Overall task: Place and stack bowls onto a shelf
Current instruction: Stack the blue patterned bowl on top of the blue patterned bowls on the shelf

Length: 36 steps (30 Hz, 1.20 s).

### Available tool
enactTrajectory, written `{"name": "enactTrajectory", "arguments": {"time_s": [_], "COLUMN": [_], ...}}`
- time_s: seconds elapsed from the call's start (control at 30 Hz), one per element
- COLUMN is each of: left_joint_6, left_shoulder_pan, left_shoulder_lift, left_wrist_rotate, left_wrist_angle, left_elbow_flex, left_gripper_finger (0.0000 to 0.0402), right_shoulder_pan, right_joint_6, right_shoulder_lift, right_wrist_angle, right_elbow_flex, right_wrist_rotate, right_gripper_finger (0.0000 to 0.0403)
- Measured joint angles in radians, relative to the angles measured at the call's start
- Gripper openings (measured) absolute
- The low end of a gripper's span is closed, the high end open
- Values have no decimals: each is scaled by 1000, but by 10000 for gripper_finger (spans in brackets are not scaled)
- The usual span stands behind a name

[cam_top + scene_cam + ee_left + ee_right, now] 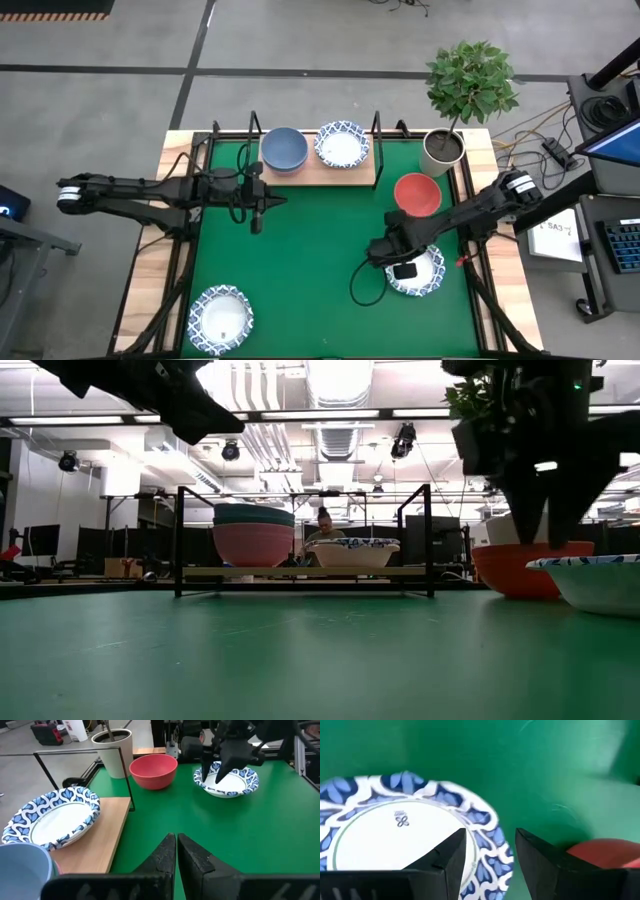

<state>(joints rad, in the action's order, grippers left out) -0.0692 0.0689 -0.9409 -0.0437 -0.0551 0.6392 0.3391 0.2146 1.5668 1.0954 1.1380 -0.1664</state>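
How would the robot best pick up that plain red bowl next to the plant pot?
Probably by the rim, from above: the plain red bowl sits upright and open, so one finger could go inside its thin wall and one outside. The side away from the white plant pot looks freest.

My left arm reaches in from the table's left edge and stretches level across its far half, my left gripper (257, 222) hanging above the surface with its fingers (162, 857) pressed together, nothing between them. My right arm comes in from the right edge, bent down toward the near right part of the table, and my right gripper (403, 268) sits low there with its fingers (451, 854) spread apart
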Motion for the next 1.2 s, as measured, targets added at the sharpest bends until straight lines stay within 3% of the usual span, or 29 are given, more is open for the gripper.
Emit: {"name": "enactTrajectory", "arguments": {"time_s": [0.53, 0.83, 1.03, 1.2], "left_joint_6": [0, -25, -69, -121], "left_shoulder_pan": [0, 0, 0, 1], "left_shoulder_lift": [-2, -1, 9, 24], "left_wrist_rotate": [0, -1, -147, -283], "left_wrist_angle": [36, 87, 91, 91], "left_elbow_flex": [0, 0, 0, 0], "left_gripper_finger": [0, 0, 0, 0], "right_shoulder_pan": [-104, -135, -177, -227], "right_joint_6": [-113, -102, 25, 131], "right_shoulder_lift": [20, 3, -42, -79], "right_wrist_angle": [-127, -140, -143, -143], "right_elbow_flex": [-142, -144, -122, 4], "right_wrist_rotate": [99, 188, 301, 326], "right_gripper_finger": [141, 19, 10, 9]}}
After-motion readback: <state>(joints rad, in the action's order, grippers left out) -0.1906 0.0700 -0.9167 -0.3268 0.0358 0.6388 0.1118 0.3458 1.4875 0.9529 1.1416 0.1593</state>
